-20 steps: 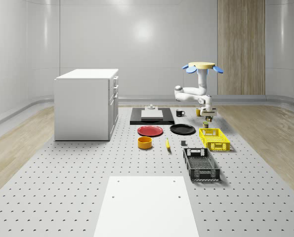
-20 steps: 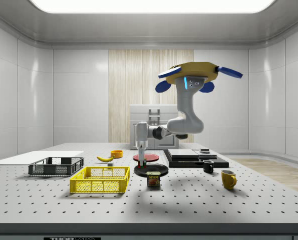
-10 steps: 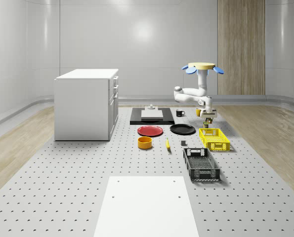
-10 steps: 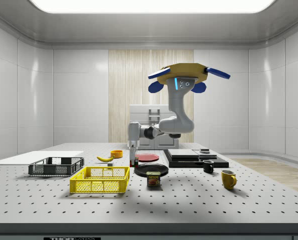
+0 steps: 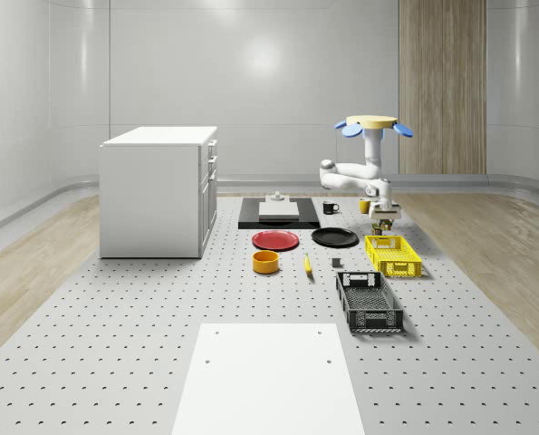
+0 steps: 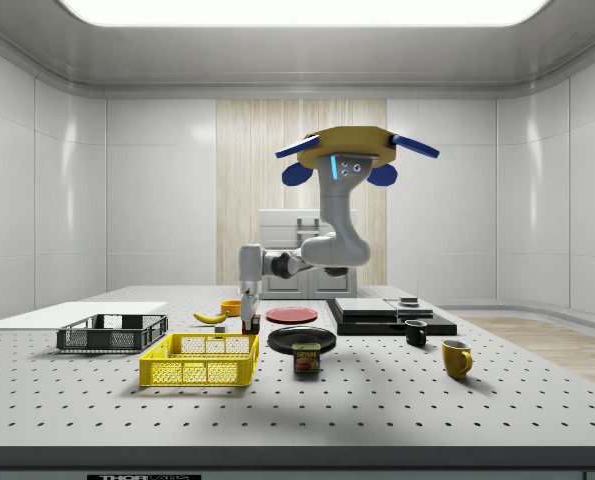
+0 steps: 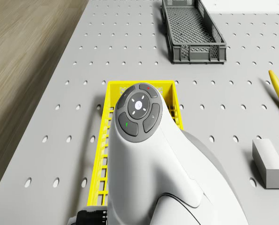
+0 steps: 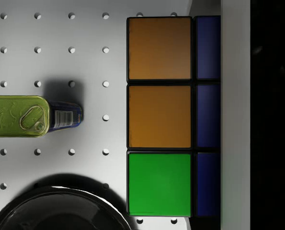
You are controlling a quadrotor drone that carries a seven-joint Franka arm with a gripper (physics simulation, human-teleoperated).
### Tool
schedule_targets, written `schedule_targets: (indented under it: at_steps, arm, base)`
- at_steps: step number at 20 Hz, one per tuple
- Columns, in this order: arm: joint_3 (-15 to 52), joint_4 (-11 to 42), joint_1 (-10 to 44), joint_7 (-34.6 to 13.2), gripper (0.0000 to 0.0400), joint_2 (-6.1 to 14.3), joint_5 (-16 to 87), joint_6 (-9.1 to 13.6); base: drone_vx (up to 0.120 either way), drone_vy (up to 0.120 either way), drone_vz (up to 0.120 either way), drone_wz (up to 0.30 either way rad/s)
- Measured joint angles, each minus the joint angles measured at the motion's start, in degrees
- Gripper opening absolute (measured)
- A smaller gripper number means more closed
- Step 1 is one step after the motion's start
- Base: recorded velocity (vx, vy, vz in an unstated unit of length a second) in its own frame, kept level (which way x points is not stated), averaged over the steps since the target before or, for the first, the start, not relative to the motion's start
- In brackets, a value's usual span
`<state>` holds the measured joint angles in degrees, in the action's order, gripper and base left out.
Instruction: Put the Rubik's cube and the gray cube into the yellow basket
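My gripper (image 6: 248, 316) is shut on the Rubik's cube (image 6: 250, 325), which hangs just above the right end of the yellow basket (image 6: 202, 360) in the side view. Orange, green and blue faces of the Rubik's cube (image 8: 159, 117) face the wrist view. The drone (image 5: 373, 122) hovers behind the yellow basket (image 5: 393, 255), with the arm reaching down to the gripper (image 5: 387, 216). In the drone view the arm (image 7: 144, 154) covers much of the yellow basket (image 7: 139, 86). The gray cube (image 7: 268, 164) lies on the table beside the basket, also the gray cube (image 5: 336, 264).
A green can (image 8: 32, 116) and a black plate (image 8: 56, 211) lie under the wrist. A black crate (image 5: 369, 301) stands in front of the basket. A banana (image 5: 307, 264), orange bowl (image 5: 265, 262), red plate (image 5: 276, 240), mugs (image 6: 456, 358) and a white cabinet (image 5: 158, 190) stand around.
The drone and arm have moved toward the side view's left with the Rubik's cube, from over the can and black plate to the basket's end.
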<state>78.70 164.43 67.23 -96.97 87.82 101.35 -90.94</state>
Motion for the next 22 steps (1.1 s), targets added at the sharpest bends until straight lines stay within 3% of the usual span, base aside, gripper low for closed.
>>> schedule_targets:
  at_steps: [13,22]
  arm:
    - [0.08,-0.02,0.13,-0.1,0.0325,0.6,-0.24,-0.57]
    - [-5.31,-1.14,0.89,-0.13,0.0325,1.08,4.78,-2.75]
  base:
    - [0.12,0.0,0.0,0.0]
    - [0.004,0.0,0.0,0.0]
